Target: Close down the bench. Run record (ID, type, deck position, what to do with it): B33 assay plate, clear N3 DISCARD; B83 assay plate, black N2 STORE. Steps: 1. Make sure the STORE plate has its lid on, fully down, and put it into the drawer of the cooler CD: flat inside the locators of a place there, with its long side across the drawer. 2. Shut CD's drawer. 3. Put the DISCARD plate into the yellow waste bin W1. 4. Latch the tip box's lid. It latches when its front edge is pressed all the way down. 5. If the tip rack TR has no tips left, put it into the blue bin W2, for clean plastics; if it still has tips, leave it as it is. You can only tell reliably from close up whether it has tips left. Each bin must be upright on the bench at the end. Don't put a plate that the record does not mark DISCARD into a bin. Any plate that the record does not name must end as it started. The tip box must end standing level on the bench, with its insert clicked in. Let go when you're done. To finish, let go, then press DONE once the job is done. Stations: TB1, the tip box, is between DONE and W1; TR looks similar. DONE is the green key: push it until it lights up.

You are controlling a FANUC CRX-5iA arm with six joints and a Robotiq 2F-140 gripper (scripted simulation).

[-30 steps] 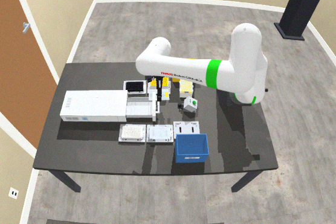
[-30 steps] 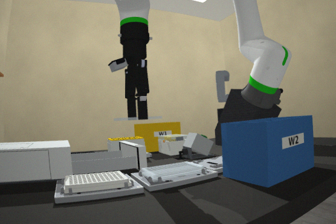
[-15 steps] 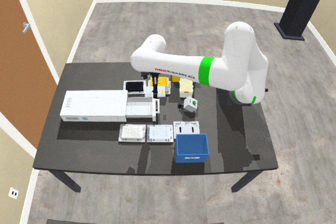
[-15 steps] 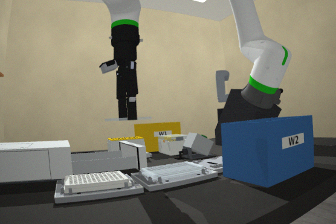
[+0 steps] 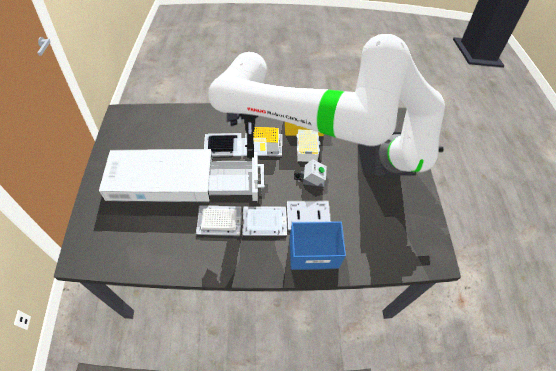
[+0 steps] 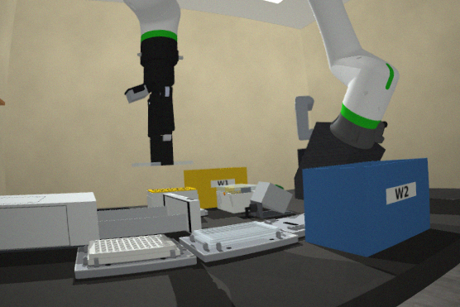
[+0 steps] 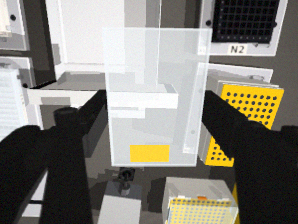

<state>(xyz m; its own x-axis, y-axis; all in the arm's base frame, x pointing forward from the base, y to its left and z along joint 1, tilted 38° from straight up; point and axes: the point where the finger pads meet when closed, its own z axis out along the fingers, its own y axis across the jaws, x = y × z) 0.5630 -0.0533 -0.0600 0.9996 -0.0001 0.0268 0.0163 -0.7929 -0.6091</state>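
My gripper (image 5: pixel 248 142) (image 6: pixel 161 162) (image 7: pixel 155 104) is shut on a clear plate lid (image 7: pixel 150 60) (image 6: pixel 183 163) with a yellow label. It holds the lid flat, high above the bench. The black assay plate (image 5: pixel 222 143) (image 7: pixel 247 20) sits at N2 with its wells bare, to the upper right of the lid in the wrist view. The cooler CD (image 5: pixel 155 175) (image 6: pixel 33 218) has its drawer (image 5: pixel 232 179) (image 6: pixel 136 222) pulled out. The clear assay plate (image 5: pixel 264 219) (image 6: pixel 240 234) sits in the front row.
A white well plate (image 5: pixel 218 218) (image 6: pixel 128 247) is left of the clear one. The yellow tip rack (image 5: pixel 267 139) (image 7: pixel 250 115), tip box (image 5: pixel 307 145) (image 7: pixel 200 210), DONE key (image 5: pixel 316 173), yellow bin W1 (image 6: pixel 215 186) and blue bin W2 (image 5: pixel 317 245) (image 6: pixel 364 205) stand to the right.
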